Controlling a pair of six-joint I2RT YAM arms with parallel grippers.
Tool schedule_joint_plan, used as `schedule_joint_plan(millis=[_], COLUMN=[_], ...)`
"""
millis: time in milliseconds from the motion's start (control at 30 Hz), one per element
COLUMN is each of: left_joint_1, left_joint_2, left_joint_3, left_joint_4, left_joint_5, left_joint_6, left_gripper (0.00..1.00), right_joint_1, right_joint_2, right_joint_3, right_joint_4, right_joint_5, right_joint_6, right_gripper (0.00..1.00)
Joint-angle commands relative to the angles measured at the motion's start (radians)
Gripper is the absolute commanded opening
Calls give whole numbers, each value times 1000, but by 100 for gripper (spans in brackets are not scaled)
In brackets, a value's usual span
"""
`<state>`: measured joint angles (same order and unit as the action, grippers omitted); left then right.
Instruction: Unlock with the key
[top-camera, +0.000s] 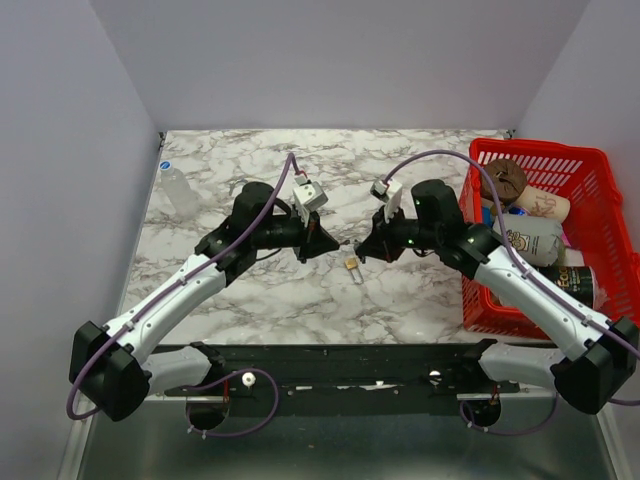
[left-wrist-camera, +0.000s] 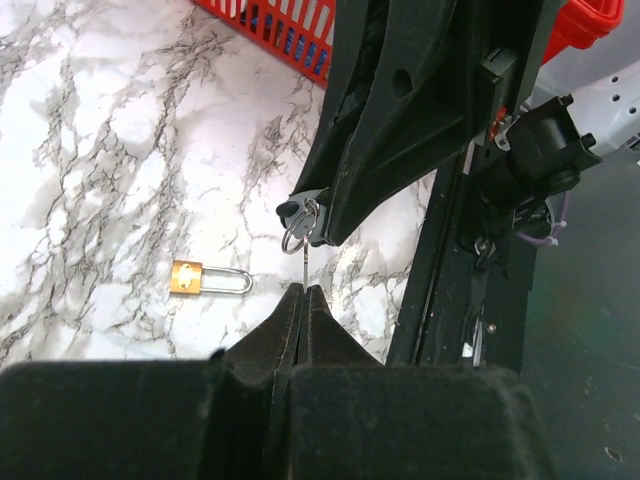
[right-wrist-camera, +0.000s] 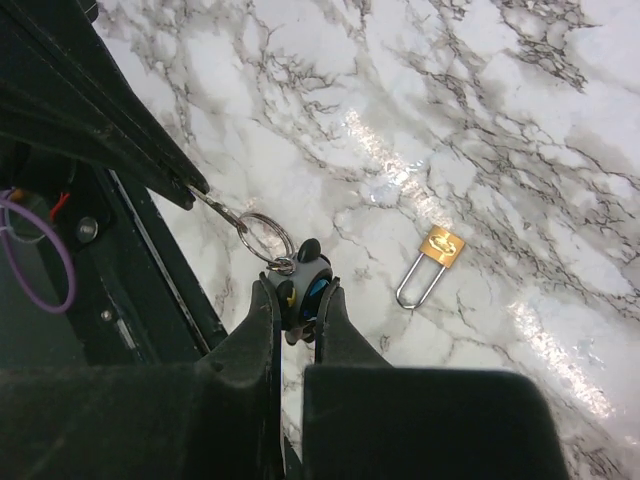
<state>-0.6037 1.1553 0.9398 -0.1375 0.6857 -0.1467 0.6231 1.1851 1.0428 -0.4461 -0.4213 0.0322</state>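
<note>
left jaws pinch one key (right-wrist-camera: 215, 208) by its blade. right jaws clamp the capped keys (right-wrist-camera: 304, 282) on the same ring (right-wrist-camera: 265, 237). padlock (top-camera: 352, 266) lies on the surface (top-camera: 250, 170) just below. suggest: left lets go and pins the padlock body first, then right inserts.

- Left hand (top-camera: 322, 243): fingers pressed flat together, pinching one end of the key bunch (right-wrist-camera: 306, 254).
- Right hand (top-camera: 360, 250): directly facing it, tips nearly touching, clamped on the other end.
- Both arms extended, forearms angled inward.
</note>
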Motion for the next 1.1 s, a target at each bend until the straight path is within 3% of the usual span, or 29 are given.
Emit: schedule_joint_plan(millis=[0, 100, 133, 267, 333, 433, 733, 900, 1067], left_joint_1=[5, 5, 5, 5, 5, 4, 4, 4, 2], left_joint_2=[9, 14, 14, 17, 20, 21, 17, 17, 18], left_joint_3=[33, 37, 37, 47, 53, 57, 59, 57, 56], left_joint_4=[-33, -39, -42, -76, -86, -96, -102, -99, -94], left_joint_5=[17, 46, 52, 81, 121, 220, 239, 247, 261], left_joint_6=[29, 36, 41, 67, 78, 85, 93, 93, 91], left_gripper=[0, 0, 0, 0, 0, 0, 0, 0, 0], right_joint_1=[-10, -8, -10, -10, -10, -10, -8, -10, -10], right_joint_2=[-28, -25, -28, -74, -111, -147, -68, -65, -65], right_joint_3=[23, 23, 23, 13, 7, -18, -6, -6, -10], right_joint_4=[-60, -60, -60, -54, -42, 30, 57, 70, 89], right_joint_5=[133, 95, 78, 30, -34, -213, -340, -347, -366], right_joint_6=[-21, -49, -54, -71, -84, -69, -61, -58, -57], right_gripper=[2, 30, 46, 61, 62, 51, 36, 37, 45])
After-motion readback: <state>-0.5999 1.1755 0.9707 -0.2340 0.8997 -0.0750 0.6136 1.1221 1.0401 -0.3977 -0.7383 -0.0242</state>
